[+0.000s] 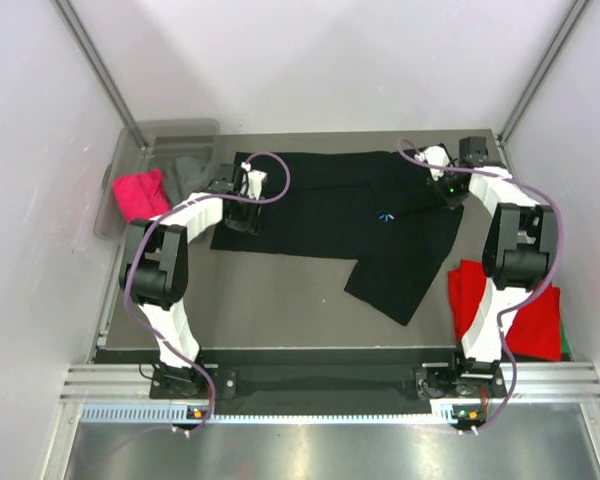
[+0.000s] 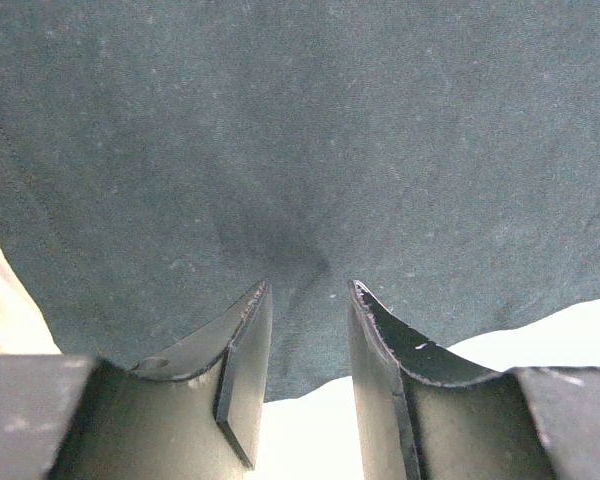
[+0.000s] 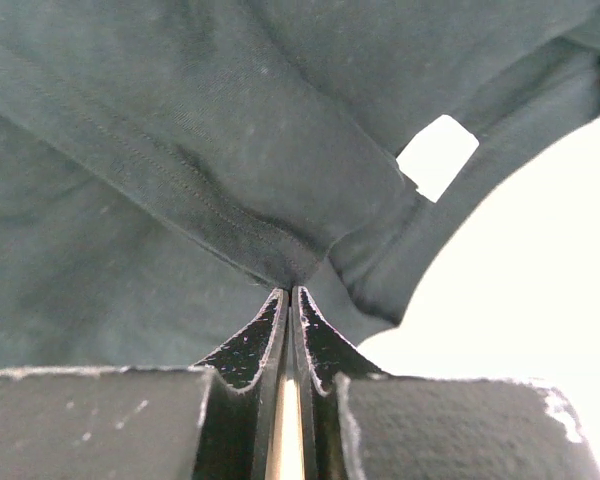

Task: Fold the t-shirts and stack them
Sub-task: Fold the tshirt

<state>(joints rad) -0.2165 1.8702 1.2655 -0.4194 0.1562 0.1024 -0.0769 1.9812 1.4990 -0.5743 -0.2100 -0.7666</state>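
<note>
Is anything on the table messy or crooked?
Yes. The black t-shirt lies crooked: one end juts slantwise toward the near edge instead of lying square. The right gripper pinches a bunched fold of it.

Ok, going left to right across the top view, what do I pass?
Pink t-shirt, grey t-shirt, left gripper, blue starburst mark on the black t-shirt, right gripper, red t-shirt.

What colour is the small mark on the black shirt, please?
The mark is blue; top external view.
</note>
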